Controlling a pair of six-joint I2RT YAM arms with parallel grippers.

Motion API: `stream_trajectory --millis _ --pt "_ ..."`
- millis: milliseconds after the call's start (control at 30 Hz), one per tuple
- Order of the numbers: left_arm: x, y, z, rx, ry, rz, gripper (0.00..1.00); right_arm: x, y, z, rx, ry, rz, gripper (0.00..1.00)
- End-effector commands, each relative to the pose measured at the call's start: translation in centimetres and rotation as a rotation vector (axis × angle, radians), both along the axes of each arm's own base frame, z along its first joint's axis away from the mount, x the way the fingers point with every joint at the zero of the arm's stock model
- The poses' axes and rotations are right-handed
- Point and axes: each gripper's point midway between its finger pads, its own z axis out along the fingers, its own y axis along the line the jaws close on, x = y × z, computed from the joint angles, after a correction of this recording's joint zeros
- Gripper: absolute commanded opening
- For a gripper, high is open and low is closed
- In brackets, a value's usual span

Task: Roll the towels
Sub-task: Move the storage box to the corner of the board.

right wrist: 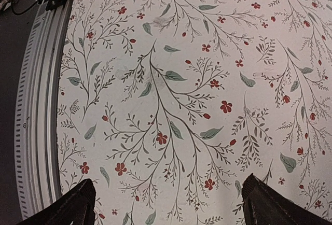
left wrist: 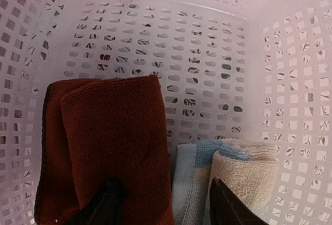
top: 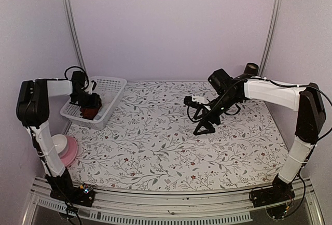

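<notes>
The two towels lie side by side in a white lattice basket. The dark red-maroon towel is folded on the left. The pastel towel, light blue and beige here, is rolled up on the right. My left gripper is down inside the basket, open, one finger over each towel and gripping neither. In the top view the left gripper hangs over the basket, with the maroon towel below it. My right gripper hovers open over the flowered tablecloth, nothing between its fingers.
The basket stands at the table's far left. A pink plate holding a white bowl sits at the near left edge. A metal rail runs along the table's front edge.
</notes>
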Motion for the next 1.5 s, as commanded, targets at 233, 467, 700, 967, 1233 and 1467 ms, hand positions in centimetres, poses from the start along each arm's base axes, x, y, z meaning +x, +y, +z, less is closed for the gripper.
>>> stream_trajectory --millis 233,467,700,967,1233,1467 --pt "-0.8 1.6 -1.8 0.086 0.076 0.055 0.59 -0.3 0.2 -0.8 -0.008 0.004 0.019 0.99" --pt "-0.9 1.9 -2.0 0.105 0.078 0.063 0.58 -0.3 0.2 -0.6 -0.006 0.003 0.019 0.99" --pt "-1.8 2.7 -4.8 0.147 0.138 0.087 0.55 -0.4 0.2 -0.6 -0.003 0.005 0.022 0.99" --pt "-1.9 2.7 -5.1 0.146 0.132 0.093 0.31 -0.4 0.2 -0.7 -0.004 0.005 0.021 0.99" --pt "-2.5 2.5 -4.7 0.137 0.153 0.080 0.07 -0.4 0.2 -0.6 -0.002 0.007 0.022 0.99" --pt "-3.6 1.4 -1.5 0.105 0.151 0.050 0.02 -0.5 0.3 -0.8 -0.006 0.013 0.026 0.99"
